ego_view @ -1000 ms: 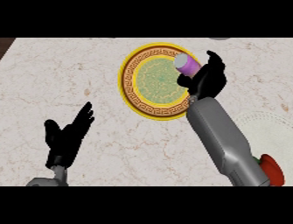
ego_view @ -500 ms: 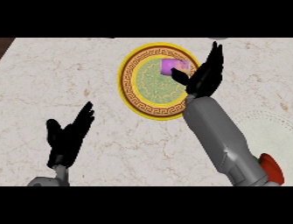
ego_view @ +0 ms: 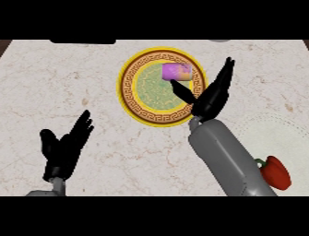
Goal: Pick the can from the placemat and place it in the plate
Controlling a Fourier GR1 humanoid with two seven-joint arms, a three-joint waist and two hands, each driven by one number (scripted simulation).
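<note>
Can [ego_view: 177, 71] sits in the plate [ego_view: 131, 99]; right hand [ego_view: 210, 99] beside it, fingers straight and empty, should lift clear without nudging it; left hand [ego_view: 60, 154] rests open.

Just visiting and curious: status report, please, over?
Right hand open, fingers straight, at right rim of plate. Left hand open, resting lower left. Purple can in plate. Nothing blocking; bell pepper off on placemat.

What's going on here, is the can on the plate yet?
Yes. The purple can sits on the plate, in its upper right part. The right hand is open beside it, fingers straight, holding nothing. The left hand rests open at lower left. A red pepper lies on the white placemat at right.
</note>
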